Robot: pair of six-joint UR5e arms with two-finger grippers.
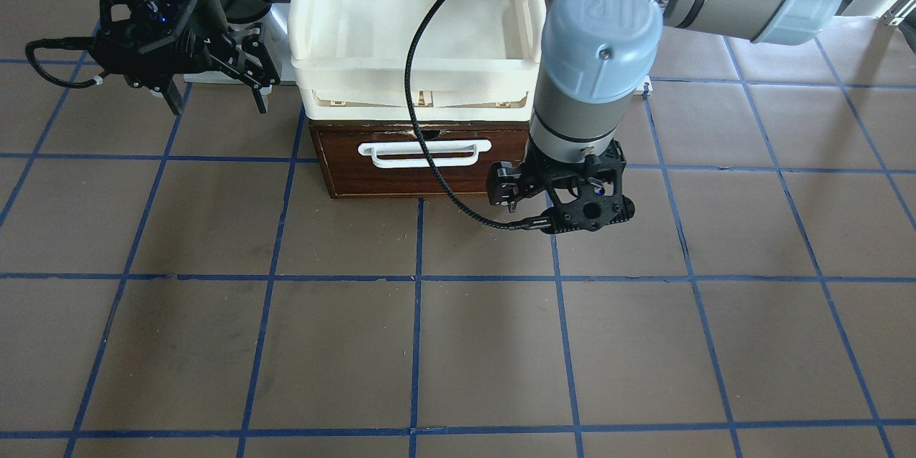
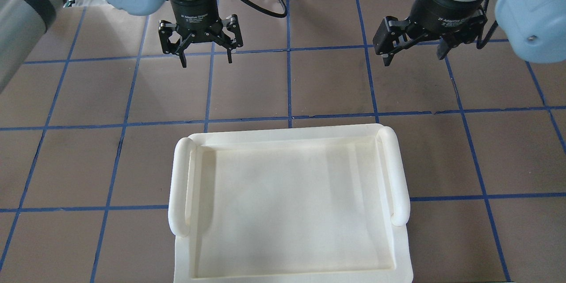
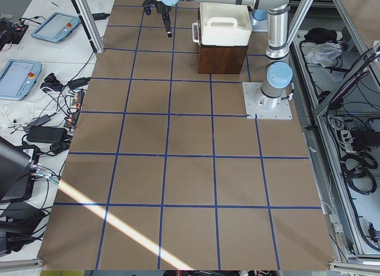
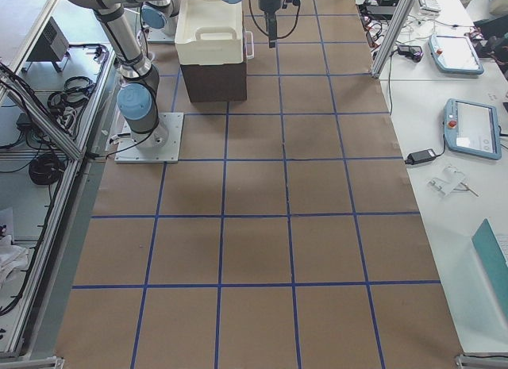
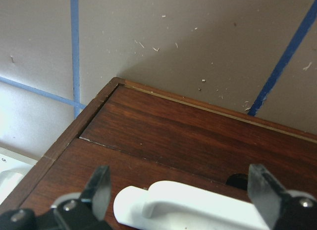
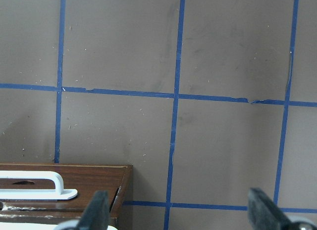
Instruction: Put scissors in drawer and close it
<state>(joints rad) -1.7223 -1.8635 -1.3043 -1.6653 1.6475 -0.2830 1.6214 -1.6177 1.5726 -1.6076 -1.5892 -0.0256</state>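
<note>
The dark brown drawer [image 1: 422, 170] with its white bar handle [image 1: 426, 152] is pushed in, its front flush with the wooden case. The scissors show in no view. My left gripper [image 1: 558, 197] hangs open and empty just in front of the drawer's end. Its wrist view shows the drawer front [image 5: 198, 136] and the handle [image 5: 188, 210] between its spread fingers [image 5: 99, 185]. My right gripper [image 1: 218, 106] is open and empty, off to the other side of the case. Its wrist view shows the drawer's corner [image 6: 99, 183]. Both also show in the overhead view: the left gripper [image 2: 206, 62] and the right gripper [image 2: 414, 59].
A cream-white plastic tray [image 1: 415, 75] sits on top of the wooden case and looks empty; from overhead the tray [image 2: 181, 194] hides the drawer. The brown table with its blue grid lines [image 1: 458, 343] stretches out in front.
</note>
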